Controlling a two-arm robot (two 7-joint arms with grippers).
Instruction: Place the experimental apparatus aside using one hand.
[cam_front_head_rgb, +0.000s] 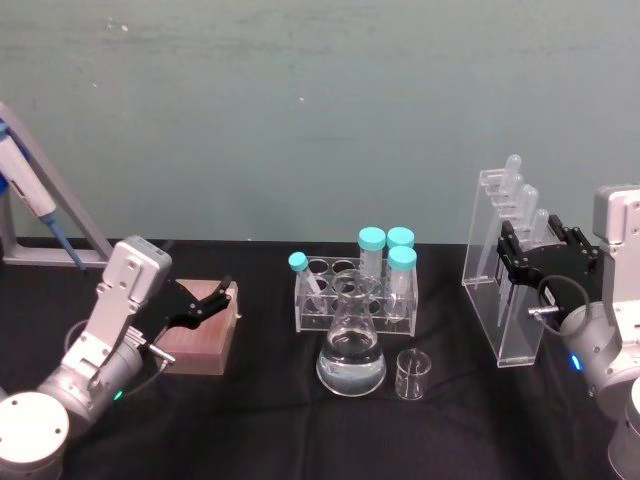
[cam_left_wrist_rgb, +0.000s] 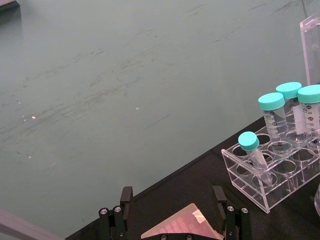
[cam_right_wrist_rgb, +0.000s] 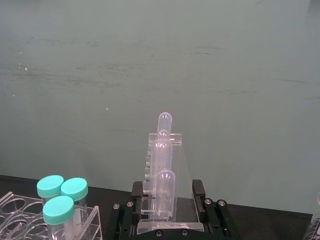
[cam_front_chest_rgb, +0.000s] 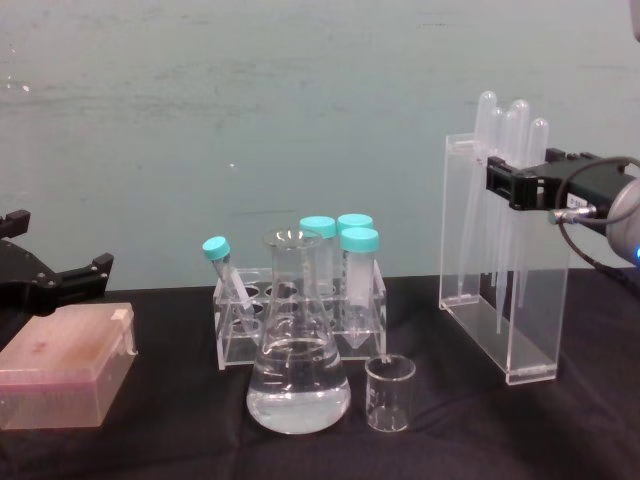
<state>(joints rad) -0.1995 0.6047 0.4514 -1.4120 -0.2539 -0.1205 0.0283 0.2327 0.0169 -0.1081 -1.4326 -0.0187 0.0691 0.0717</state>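
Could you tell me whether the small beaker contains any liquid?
No, the small beaker stands empty beside the conical flask, which holds the clear liquid.

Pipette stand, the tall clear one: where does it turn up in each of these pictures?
Head view: pipette stand at the far right.
Left wrist view: upper right corner.
Right wrist view: bottom centre.
Chest view: right side.
Shared landmark: the teal-capped tubes, seen in every view.

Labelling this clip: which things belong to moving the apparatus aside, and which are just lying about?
Job: pipette stand, conical flask, small beaker, right gripper at the stand.
Lying about: tube rack, pink box, blue pipette, left gripper above the box.
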